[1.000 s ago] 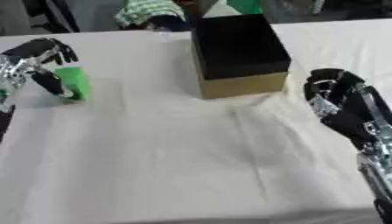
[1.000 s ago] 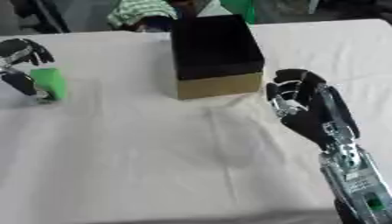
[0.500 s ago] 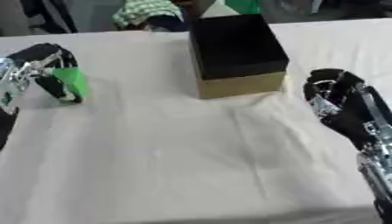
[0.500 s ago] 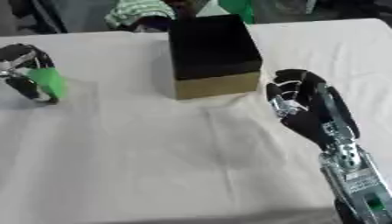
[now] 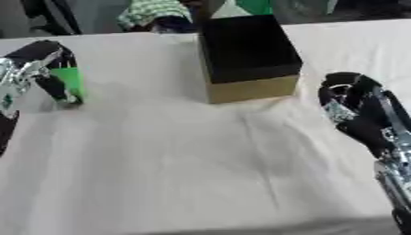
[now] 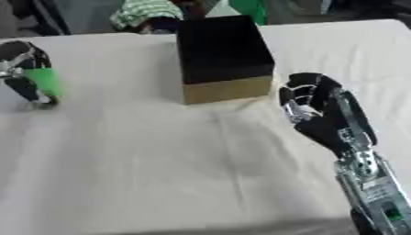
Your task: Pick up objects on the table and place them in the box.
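Held up nearest the camera at the table's right edge, the right hand [image 6: 321, 112] holds nothing; its fingers are curled inward over an empty palm and it stands well apart from the green object.

The cloth [image 5: 185, 165] covering the table is wrinkled and bare across the middle.

At the left edge, the left hand [image 5: 36, 69] has its fingers and thumb closed round the green object [image 5: 70, 82], with the dark thumb crossing the object's front face. The object looks like a small, upright, bright green block or cup; its exact form cannot be made out. Whether its base touches the cloth cannot be told.

Handling judgement: the object is probably light and rigid, likely plastic, with smooth sides that may slip. Opposing contact on its two flat sides, near mid-height, suits it best; a hold near the top would let it tip.

Farther back, right of centre, stands the box [image 5: 249, 57], open at the top, with a black interior and a tan lower wall. It appears empty. The green object is well apart from it, to its left.

Beyond the table's far edge, a striped green-and-white item [image 5: 157, 11] shows.
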Controlling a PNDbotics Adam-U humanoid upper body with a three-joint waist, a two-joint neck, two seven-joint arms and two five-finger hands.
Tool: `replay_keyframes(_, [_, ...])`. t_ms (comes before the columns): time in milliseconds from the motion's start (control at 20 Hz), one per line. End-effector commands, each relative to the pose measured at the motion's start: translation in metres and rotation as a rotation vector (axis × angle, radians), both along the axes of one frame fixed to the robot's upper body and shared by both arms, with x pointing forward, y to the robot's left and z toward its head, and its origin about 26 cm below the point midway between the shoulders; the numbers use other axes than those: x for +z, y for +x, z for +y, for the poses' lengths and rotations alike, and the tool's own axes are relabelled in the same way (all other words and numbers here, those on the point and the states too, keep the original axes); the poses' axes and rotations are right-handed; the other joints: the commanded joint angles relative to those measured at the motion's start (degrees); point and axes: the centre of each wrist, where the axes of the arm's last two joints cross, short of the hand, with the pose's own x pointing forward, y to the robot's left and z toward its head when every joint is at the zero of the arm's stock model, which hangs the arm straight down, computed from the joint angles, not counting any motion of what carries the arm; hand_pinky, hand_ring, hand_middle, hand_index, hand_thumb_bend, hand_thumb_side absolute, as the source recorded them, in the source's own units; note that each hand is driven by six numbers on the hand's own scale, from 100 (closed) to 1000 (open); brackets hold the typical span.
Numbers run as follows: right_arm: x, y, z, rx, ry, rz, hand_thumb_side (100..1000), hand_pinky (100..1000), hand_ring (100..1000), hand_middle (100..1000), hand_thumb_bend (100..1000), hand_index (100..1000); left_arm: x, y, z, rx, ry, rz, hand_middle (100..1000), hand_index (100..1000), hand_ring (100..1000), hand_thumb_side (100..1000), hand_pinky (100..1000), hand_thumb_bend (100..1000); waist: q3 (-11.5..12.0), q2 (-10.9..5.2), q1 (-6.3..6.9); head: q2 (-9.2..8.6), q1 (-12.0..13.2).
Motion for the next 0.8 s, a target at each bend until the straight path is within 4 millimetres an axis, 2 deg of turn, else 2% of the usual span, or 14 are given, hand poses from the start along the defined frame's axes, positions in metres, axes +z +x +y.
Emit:
replay_keyframes(50, [0.005, 0.0, -0.002, 0.004, -0.004, -0.017, 328, 596, 625, 635, 246, 730, 0.043, -0.002, -0.007, -0.052, -0.018, -0.126, 356, 488, 455, 100, 599, 634, 0.0, -1.28, -0.01, -0.16, -0.1])
replay_keyframes(450, [0.004, 0.0, 0.002, 0.03, -0.008, -0.008, 335, 595, 625, 634, 242, 730, 0.078, 0.002, -0.074, -0.244, -0.095, -0.255, 364, 495, 459, 100, 591, 623, -1.5, -1.82, 0.01, -0.23, 0.6])
replay_keyframes(500, [0.004, 0.0, 0.003, 0.035, -0.008, -0.006, 331, 595, 625, 634, 241, 730, 0.08, 0.003, -0.084, -0.262, -0.108, -0.276, 364, 495, 460, 256, 588, 670, -1.8, -1.86, 0.05, -0.27, 0.7])
replay_keyframes(550, [0.004, 0.0, 0.004, 0.039, -0.008, -0.005, 336, 595, 625, 634, 243, 730, 0.081, 0.004, -0.093, -0.28, -0.125, -0.299, 364, 493, 460, 100, 587, 617, -2.1, -1.86, 0.09, -0.33, 0.8])
replay_keyframes(800, [0.007, 0.002, 0.011, 0.078, -0.016, -0.009, 338, 594, 624, 634, 243, 730, 0.084, 0.01, -0.137, -0.352, -0.222, -0.395, 369, 497, 466, 100, 578, 603, -4.3, -1.5, 0.39, -0.94, 1.8])
